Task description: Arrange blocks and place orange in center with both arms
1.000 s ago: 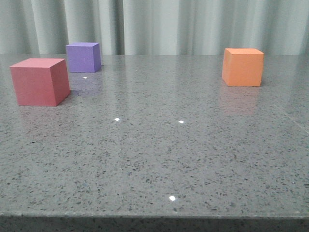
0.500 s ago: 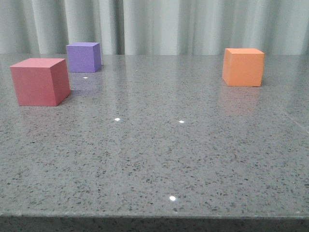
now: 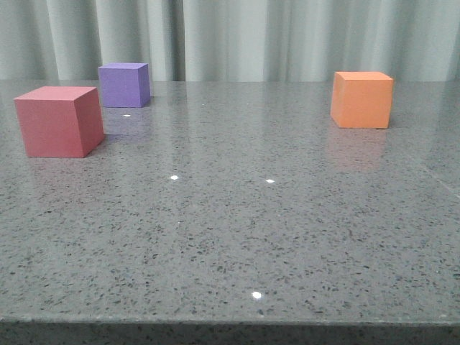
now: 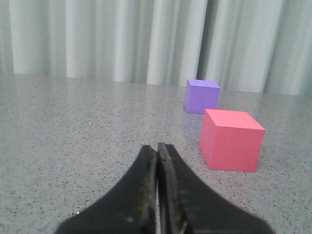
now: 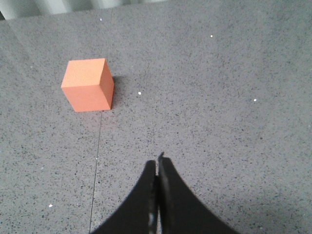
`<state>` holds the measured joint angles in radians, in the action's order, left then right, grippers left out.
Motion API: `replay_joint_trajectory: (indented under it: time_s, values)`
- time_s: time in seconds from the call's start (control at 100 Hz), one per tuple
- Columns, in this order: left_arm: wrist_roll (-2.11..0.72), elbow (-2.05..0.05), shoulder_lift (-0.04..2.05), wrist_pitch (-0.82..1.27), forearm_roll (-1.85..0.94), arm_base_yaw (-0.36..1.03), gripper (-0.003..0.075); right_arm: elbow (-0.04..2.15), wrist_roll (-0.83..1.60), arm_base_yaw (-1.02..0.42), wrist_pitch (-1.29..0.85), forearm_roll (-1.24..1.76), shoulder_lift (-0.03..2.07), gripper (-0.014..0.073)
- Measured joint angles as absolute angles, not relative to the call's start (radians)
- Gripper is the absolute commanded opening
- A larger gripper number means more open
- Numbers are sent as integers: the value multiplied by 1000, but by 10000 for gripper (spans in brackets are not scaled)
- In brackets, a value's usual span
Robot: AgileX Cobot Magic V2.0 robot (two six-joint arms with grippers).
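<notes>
In the front view the pinkish-red cube (image 3: 59, 121) sits at the left, the purple cube (image 3: 124, 85) behind it, and the orange cube (image 3: 361, 99) at the far right. No gripper shows in the front view. In the left wrist view my left gripper (image 4: 157, 146) is shut and empty, short of the pinkish-red cube (image 4: 231, 140), with the purple cube (image 4: 201, 96) beyond. In the right wrist view my right gripper (image 5: 158, 161) is shut and empty above the table, well apart from the orange cube (image 5: 88, 91).
The grey speckled table (image 3: 237, 230) has its front edge at the bottom of the front view. A thin seam (image 5: 97, 161) runs through the tabletop near the orange cube. Pale curtains (image 3: 230, 36) hang behind the table.
</notes>
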<state>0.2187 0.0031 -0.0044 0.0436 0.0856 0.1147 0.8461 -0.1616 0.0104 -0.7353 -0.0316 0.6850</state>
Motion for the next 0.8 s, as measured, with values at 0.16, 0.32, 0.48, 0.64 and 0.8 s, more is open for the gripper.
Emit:
replay_joint_trajectory:
  time_s: [0.16,0.32,0.48,0.64,0.8]
  values:
    - [219,3,-4,44,86,115,-20,853,-162,10,-764,-23,750,176]
    - [219,3,-4,44,86,115,-20,853,-162,10,-819,-19,774,577]
    - [219,3,-4,44,86,115,-20,853,-162,10,-851,-16,774,640]
    - [219,3,-4,44,86,115,-20,853,-162,10,-852,38,774,633]
    - [219,3,-4,44,86,115,-20,891,-156,0,-844,89,824,633]
